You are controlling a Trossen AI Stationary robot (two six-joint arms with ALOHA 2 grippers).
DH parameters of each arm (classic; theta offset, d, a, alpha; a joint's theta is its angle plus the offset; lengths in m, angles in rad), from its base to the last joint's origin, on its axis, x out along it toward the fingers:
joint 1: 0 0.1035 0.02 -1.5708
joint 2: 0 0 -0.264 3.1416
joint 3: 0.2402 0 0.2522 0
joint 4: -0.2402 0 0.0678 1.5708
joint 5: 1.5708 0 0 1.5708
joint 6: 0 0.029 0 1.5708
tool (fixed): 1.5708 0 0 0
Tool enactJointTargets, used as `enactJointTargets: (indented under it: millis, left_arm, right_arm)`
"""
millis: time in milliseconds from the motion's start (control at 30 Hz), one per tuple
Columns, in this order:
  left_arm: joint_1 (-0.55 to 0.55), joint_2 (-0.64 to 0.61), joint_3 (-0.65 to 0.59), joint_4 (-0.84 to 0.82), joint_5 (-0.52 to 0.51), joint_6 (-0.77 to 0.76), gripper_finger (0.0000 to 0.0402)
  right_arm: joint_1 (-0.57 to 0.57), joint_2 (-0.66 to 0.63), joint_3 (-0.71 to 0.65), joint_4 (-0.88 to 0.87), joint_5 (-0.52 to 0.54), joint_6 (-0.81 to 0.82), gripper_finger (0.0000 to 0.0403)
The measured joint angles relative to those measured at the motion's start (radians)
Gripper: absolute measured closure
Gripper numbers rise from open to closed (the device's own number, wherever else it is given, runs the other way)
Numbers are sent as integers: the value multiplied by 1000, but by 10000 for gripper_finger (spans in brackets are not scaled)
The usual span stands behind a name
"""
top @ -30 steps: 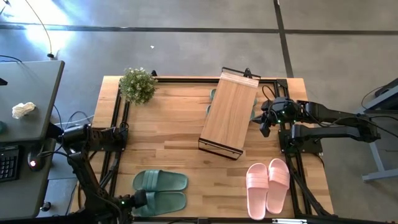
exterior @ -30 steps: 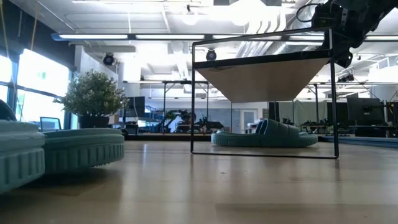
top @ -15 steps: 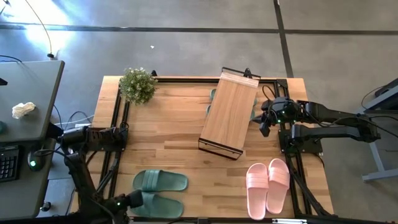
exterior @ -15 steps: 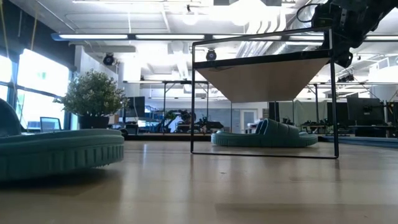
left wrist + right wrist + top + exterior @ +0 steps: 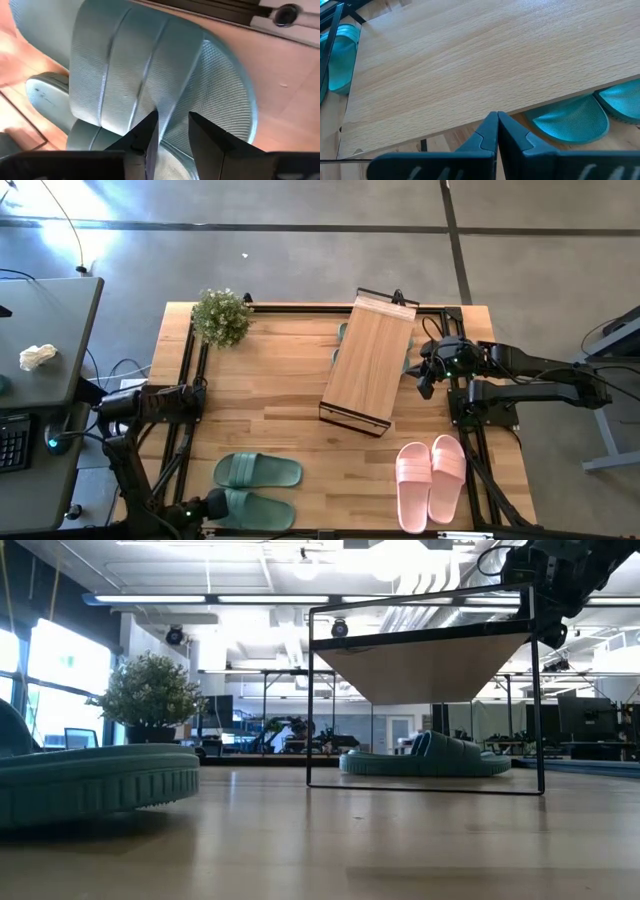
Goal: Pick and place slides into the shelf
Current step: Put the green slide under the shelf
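My left gripper [image 5: 213, 506] is at the table's near left, part open at a green slide [image 5: 255, 511]. The slide fills the left wrist view [image 5: 150, 75]. A second green slide [image 5: 258, 471] lies flat on its sole just beyond it and also shows in the low view [image 5: 100, 785]. A pink pair [image 5: 431, 479] lies sole down at the near right. The shelf [image 5: 367, 360] stands on its thin dark frame, with green slides [image 5: 425, 755] on the table beneath it. My right gripper [image 5: 426, 387] hangs shut beside the shelf's right edge and touches nothing. My left gripper is part open at the edge of the green slide's ridged strap [image 5: 150, 102]. One finger [image 5: 147, 132] is on the strap side and the other [image 5: 210, 142] on the textured footbed side. The fingers slant down from the table's left. I cannot tell if the slide is clear of the table.
A small potted plant [image 5: 221, 317] stands at the far left corner. Dark rails [image 5: 185, 430] run along the table's left and right sides. Bare wood lies between the shelf and the near slides. A desk [image 5: 40, 350] stands off the table's left.
My left gripper has drawn back toward the table's near left corner, and the green slide has shifted with it. In the low view the nearer slide has left the picture, and the other green slide is cut off by the left edge. My right arm has kept still.
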Motion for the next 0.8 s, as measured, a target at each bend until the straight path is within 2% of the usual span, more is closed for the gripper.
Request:
enactJointTargets:
  millis: [133,300,533,800]
  left_arm:
    - [1,4,0,3,-51,0,309]
    - [2,7,0,10,-168,1,309]
    - [8,60,0,24,-130,1,309]
    - [7,63,0,31,-185,3,309]
  right_arm:
    - [0,0,0,0,8,0,403]
    - [0,0,0,0,35,0,403]
    - [0,0,0,0,35,7,403]
    - [0,0,0,0,35,19,403]
